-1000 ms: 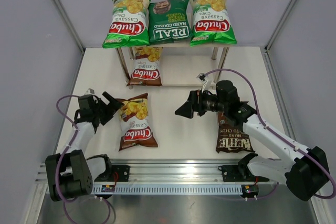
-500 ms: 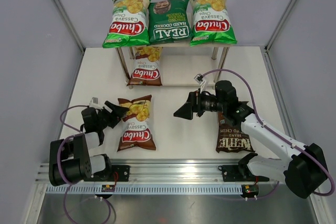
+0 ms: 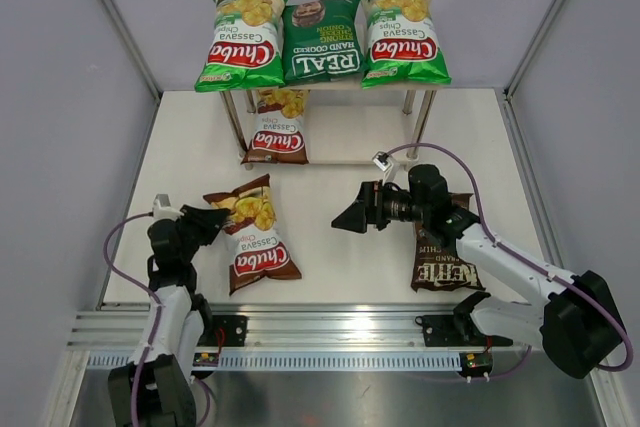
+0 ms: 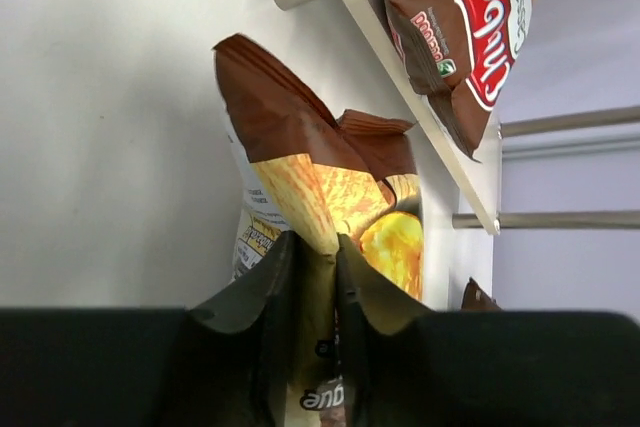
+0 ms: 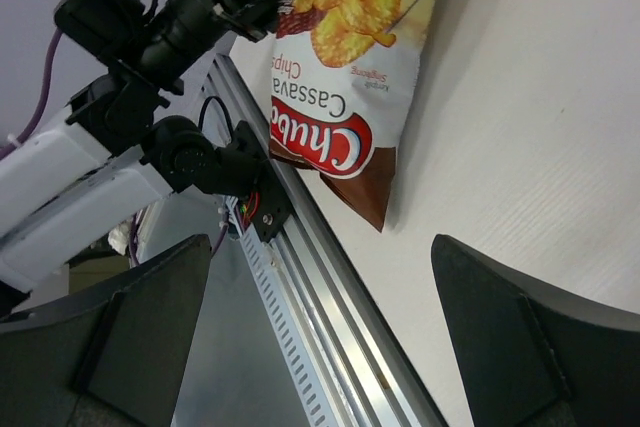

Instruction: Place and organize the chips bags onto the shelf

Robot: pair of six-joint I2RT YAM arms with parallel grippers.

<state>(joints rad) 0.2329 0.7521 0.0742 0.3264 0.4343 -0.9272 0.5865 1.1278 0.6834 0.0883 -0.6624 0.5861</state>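
A brown Chuba bag (image 3: pixel 255 242) lies on the table, skewed, in front of the left arm. My left gripper (image 3: pixel 205 219) is shut on its crumpled top left edge; the left wrist view shows the jaws (image 4: pixel 315 257) pinching the bag (image 4: pixel 320 177). My right gripper (image 3: pixel 350 215) hangs open and empty over the table's middle, facing that bag (image 5: pixel 345 77). The Kettle bag (image 3: pixel 445 265) lies flat under the right arm. The shelf (image 3: pixel 421 122) stands at the back. Its top carries a light-green Chuba (image 3: pixel 240 42), the REAL bag (image 3: pixel 322 39) and another light-green Chuba (image 3: pixel 403 37). A brown Chuba (image 3: pixel 278 129) sits on the lower board's left end.
An aluminium rail (image 3: pixel 330 332) with both arm bases runs along the near edge. Grey walls close in the table on the left, right and back. The lower board (image 4: pixel 400 57) shows bare to the right of its bag.
My left gripper went from wide open to shut on the brown Chuba bag's top edge while the hand stayed nearly in place. The bag turned and slid left. The right arm barely moved.
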